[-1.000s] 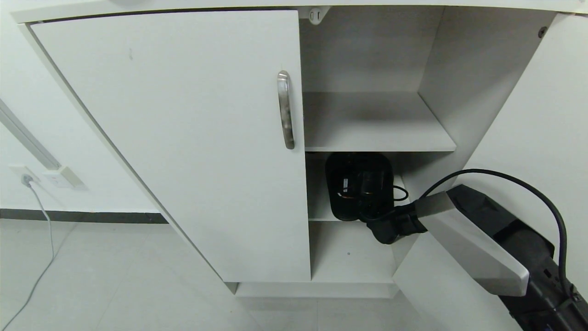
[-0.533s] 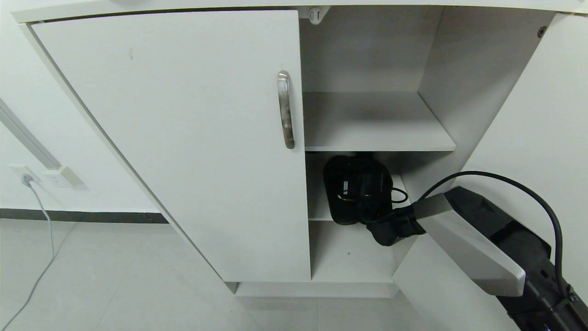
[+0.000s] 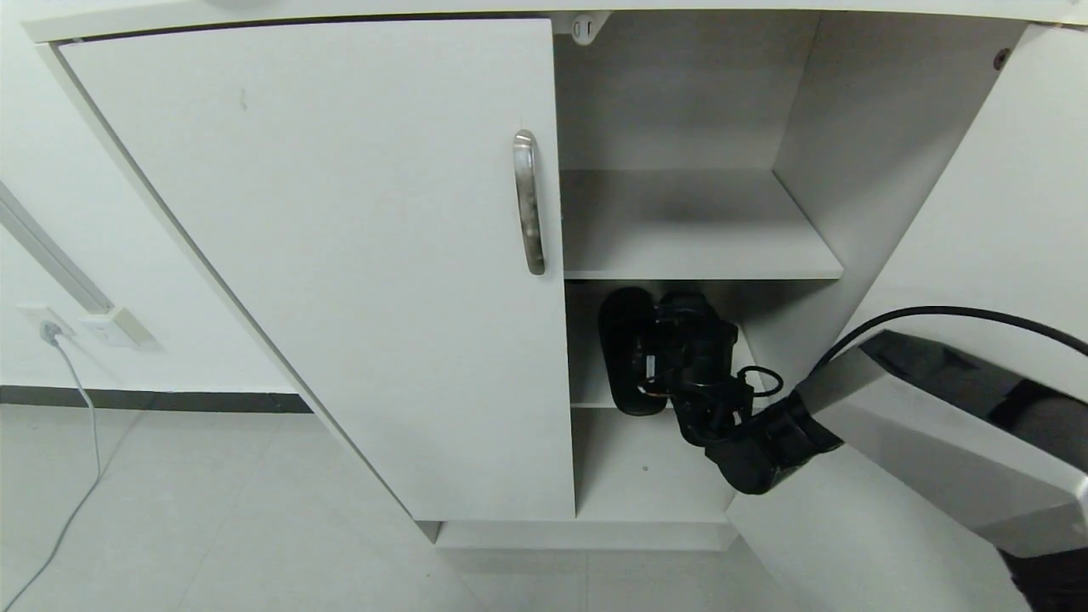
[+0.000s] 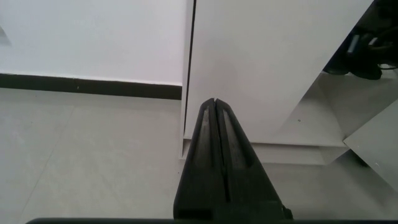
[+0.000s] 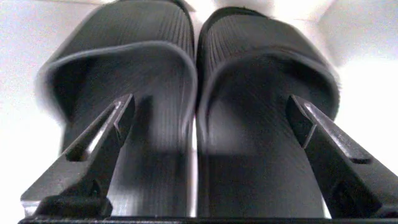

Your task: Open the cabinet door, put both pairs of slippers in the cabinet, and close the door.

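Note:
A pair of black slippers (image 3: 627, 348) lies side by side on the cabinet's lower shelf (image 3: 588, 387), behind the open right door (image 3: 1020, 212). My right gripper (image 3: 690, 357) is at the shelf's front, right before the pair. In the right wrist view the gripper (image 5: 208, 112) is open, one finger (image 5: 102, 146) to each side, with the two ribbed slippers (image 5: 155, 62) just beyond the tips and not clamped. My left gripper (image 4: 215, 102) is shut on nothing, well above the floor, pointing at the base of the closed left door (image 4: 267, 56).
The left door (image 3: 340, 255) with its metal handle (image 3: 529, 204) stays closed. An upper shelf (image 3: 697, 229) lies above the slippers. A wall socket with a grey cable (image 3: 51, 331) is at the far left above the tiled floor (image 3: 212, 510).
My right arm has drawn back from the shelf towards the cabinet's front. The slippers stay on the lower shelf, one showing more fully than before.

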